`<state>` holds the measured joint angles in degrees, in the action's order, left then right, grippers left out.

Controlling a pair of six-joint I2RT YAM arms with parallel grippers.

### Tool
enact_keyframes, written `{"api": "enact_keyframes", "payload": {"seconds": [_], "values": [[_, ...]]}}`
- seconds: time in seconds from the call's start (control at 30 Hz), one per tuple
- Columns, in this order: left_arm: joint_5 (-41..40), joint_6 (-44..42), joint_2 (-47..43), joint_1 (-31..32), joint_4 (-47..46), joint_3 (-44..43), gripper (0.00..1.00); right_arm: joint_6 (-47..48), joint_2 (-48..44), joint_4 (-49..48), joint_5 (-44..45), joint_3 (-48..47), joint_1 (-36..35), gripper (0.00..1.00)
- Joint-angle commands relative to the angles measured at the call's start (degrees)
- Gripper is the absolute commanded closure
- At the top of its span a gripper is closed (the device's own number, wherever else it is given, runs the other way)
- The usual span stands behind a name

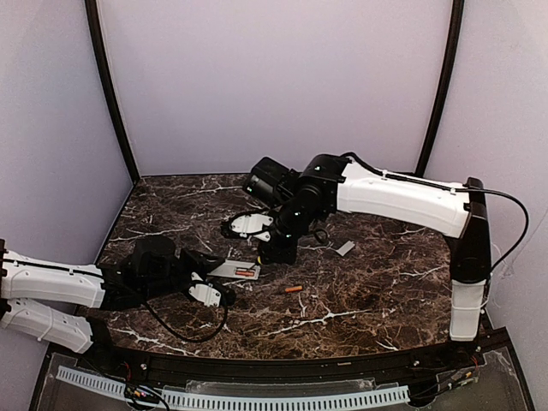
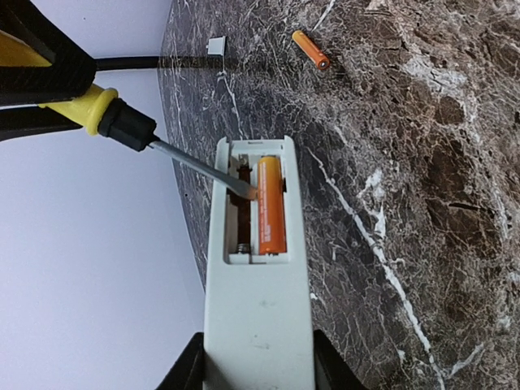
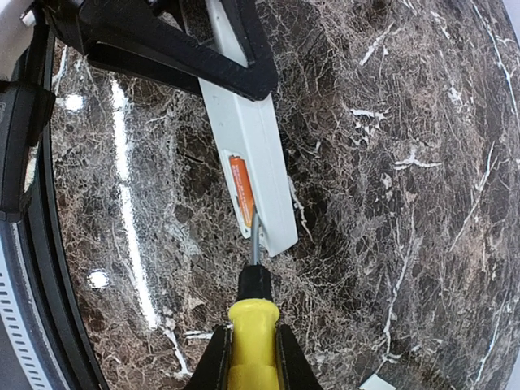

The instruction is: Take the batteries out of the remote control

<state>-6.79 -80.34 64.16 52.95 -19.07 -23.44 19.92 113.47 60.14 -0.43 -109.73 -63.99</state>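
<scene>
Clamping the remote control by its near end, the left claw has its fingers closed partway, pressing on the two long sides of the white bar, which is turned back-up. The open battery bay is the only container in view. One orange battery lies in one slot, and the slot beside it shows a bare brown floor and a spring contact. A screwdriver reaches into that bay, its metal tip against the side of the seated battery. The right claw is closed tight on the yellow handle. Further out on the marbled surface, a second battery lies loose, well apart from the remote. Beyond it rests a small grey-white cover piece. Counted: two batteries, one remote, one screwdriver, one cover piece, two claws.
</scene>
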Motion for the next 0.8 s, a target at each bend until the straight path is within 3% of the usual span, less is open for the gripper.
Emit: {"api": "enact_keyframes", "payload": {"seconds": [0.0, 0.27, 0.6, 0.77], "values": [[1.96, -0.49, -0.45, 0.33, -7.29, -0.46, 1.0, -3.45, 1.55, -3.1, -3.49, -0.32, 1.41, 1.0], [2.57, -0.52, -0.02, 0.33, -6.24, -0.57, 1.0, -4.53, 1.69, -3.36, -1.35, 0.8, 1.88, 1.0], [3.94, -0.2, -0.35, 0.36, -2.39, -1.28, 1.0, 3.07, 2.54, -1.81, 16.8, 1.37, -2.23, 1.0], [4.51, 0.12, -0.66, 0.35, -2.01, -1.38, 1.0, 3.03, 3.06, -1.94, 18.36, 2.33, -3.54, 1.0]]}}
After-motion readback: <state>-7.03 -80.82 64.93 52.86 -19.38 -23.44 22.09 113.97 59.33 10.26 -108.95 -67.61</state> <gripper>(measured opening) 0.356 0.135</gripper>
